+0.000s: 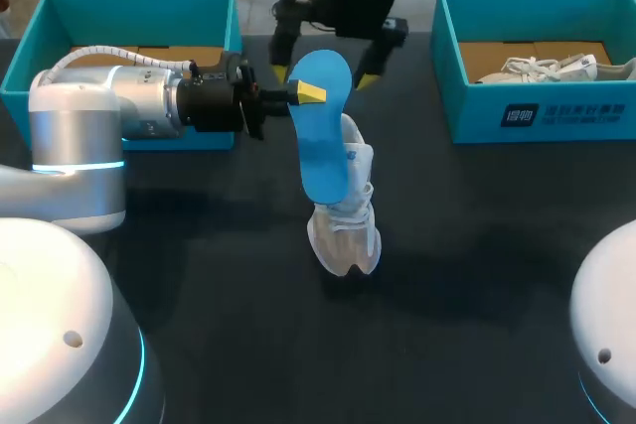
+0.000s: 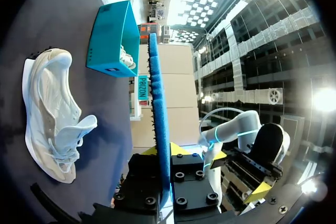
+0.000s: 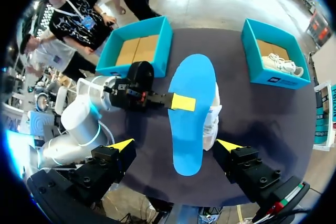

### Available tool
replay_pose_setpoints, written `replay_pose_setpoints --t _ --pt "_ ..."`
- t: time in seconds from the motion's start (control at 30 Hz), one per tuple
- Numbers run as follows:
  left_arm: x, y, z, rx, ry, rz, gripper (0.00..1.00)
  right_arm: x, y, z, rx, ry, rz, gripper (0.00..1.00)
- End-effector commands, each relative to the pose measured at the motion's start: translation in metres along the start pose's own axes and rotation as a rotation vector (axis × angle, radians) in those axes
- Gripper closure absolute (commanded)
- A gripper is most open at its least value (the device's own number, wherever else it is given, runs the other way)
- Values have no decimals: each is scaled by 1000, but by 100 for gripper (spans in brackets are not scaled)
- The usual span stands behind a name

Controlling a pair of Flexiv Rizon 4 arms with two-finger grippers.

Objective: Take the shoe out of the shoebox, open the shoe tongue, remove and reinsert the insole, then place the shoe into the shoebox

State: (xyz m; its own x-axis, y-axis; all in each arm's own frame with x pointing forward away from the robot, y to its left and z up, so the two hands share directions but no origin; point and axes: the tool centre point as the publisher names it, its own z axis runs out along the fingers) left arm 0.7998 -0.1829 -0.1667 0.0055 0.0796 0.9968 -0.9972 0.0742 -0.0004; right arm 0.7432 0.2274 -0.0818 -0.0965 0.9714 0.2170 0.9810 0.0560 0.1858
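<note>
Since the left tool pinches the blue insole by one edge above the white shoe lying midway across the worktop, with the right tool spread wide overhead, that insole might twist or slip loose during reinsertion.

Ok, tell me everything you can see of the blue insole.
The blue insole is a thin, foot-shaped sheet, foam-like, with a nubbed edge in the left wrist view. It is held in the air above the white sneaker, apart from it. The left gripper is shut on it toward one end, a finger on each face. Nothing else touches it.
</note>
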Motion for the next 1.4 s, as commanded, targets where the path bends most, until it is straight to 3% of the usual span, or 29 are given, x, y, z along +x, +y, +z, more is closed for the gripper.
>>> replay_pose_setpoints --t 0.03,0.37,1.23,1.4 --pt "0 0 0 -1 -2 0 100 11 8 7 16 -153 -10 0" --pt "0 0 0 -1 -2 0 100 14 11 10 11 -196 -28 0" --pt "0 0 0 -1 -2 0 100 12 11 11 18 -183 -37 0" --pt "0 0 0 -1 -2 0 100 -3 7 3 -3 -116 -49 0"
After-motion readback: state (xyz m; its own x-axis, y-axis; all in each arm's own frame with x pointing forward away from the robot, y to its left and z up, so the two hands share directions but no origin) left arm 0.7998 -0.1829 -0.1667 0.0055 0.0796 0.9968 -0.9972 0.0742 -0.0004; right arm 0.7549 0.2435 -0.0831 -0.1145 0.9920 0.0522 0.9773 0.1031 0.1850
